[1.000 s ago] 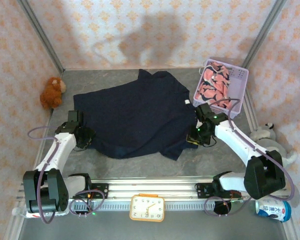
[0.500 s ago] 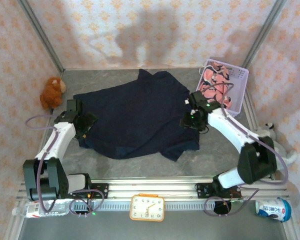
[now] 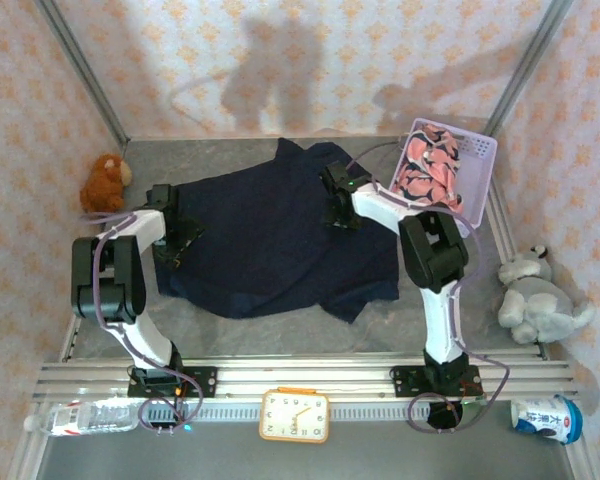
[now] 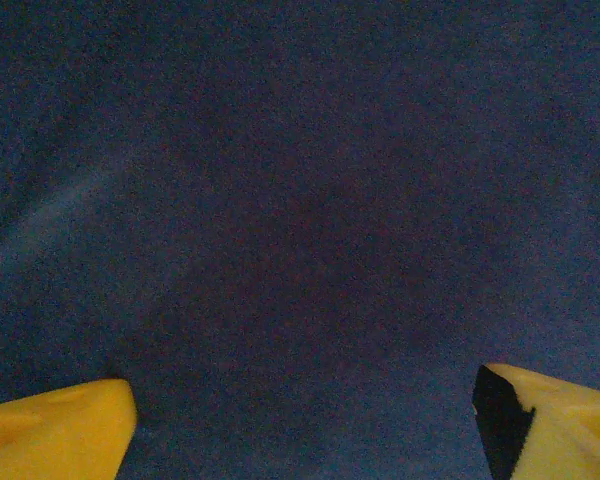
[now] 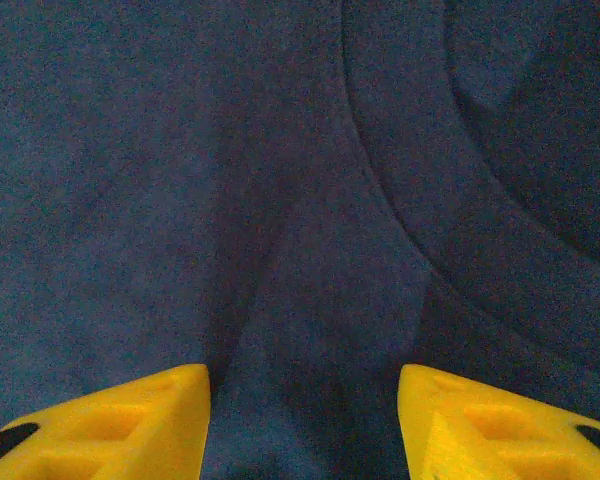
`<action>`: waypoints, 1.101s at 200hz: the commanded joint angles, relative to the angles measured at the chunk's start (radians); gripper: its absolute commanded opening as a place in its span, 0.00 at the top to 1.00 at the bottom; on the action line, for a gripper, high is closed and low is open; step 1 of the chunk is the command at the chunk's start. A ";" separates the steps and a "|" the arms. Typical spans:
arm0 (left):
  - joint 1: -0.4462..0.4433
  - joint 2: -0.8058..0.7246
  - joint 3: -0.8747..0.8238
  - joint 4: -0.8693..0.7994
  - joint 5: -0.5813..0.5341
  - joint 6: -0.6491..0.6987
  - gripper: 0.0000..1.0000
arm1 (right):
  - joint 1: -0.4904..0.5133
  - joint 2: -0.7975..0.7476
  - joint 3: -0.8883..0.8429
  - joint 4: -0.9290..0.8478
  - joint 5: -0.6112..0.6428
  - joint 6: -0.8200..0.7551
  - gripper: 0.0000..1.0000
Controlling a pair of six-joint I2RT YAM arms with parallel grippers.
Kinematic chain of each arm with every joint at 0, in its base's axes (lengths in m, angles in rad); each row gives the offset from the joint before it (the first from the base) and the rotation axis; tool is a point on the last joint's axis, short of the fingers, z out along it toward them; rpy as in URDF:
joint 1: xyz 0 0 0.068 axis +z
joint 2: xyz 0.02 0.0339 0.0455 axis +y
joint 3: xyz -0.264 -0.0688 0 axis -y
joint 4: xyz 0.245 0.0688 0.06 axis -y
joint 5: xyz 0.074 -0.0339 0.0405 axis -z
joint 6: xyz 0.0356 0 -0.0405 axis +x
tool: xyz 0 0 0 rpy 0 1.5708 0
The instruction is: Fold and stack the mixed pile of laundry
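What I judged most likely to go wrong was pinching more than one layer of the dark navy garment (image 3: 270, 240). My right pincer (image 5: 305, 410) hung with its jaws apart just over a soft crease (image 5: 245, 290) that ran down between the fingertips, close beside the curved collar seam (image 5: 400, 230). Closing there could have gathered front and back cloth together and left the fold bunched.

My left pincer (image 4: 300, 430) stood wide apart over plain, flat cloth with no edge in its own view. A grab there might have caught only a pucker and dragged the whole garment askew instead of turning a side over. With both arms reaching far out, uneven pulls could also have slid the cloth toward the brown plush toy (image 3: 105, 183) or the lavender basket (image 3: 480, 150).

The pink printed garment (image 3: 428, 170) lay heaped in that basket, apart from the navy one. Reaching in for it clumsily could have tipped the basket.

The dark navy garment lay spread on the surface (image 3: 460, 300), rumpled along its near hem. Seen from above, my left pincer was over the garment's left side, and my right pincer over its right part, near the collar. Neither held anything. I could not tell whether the fingertips touched the cloth.
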 commanded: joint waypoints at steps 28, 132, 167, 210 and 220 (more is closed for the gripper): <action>-0.007 0.202 0.185 -0.059 -0.028 0.066 0.10 | -0.031 0.192 0.237 -0.086 0.080 0.081 0.46; -0.031 0.314 0.721 -0.254 0.048 0.187 0.00 | -0.119 0.145 0.503 -0.158 -0.085 -0.143 0.34; -0.047 0.122 0.626 -0.269 0.041 0.214 0.00 | -0.056 -0.115 0.148 -0.125 -0.114 -0.233 0.37; -0.054 -0.160 0.326 -0.249 0.002 0.114 0.00 | 0.100 -0.339 -0.204 -0.131 -0.132 -0.294 0.43; -0.056 -0.231 0.237 -0.232 -0.001 0.074 0.00 | 0.138 -0.377 -0.276 -0.119 -0.134 -0.291 0.50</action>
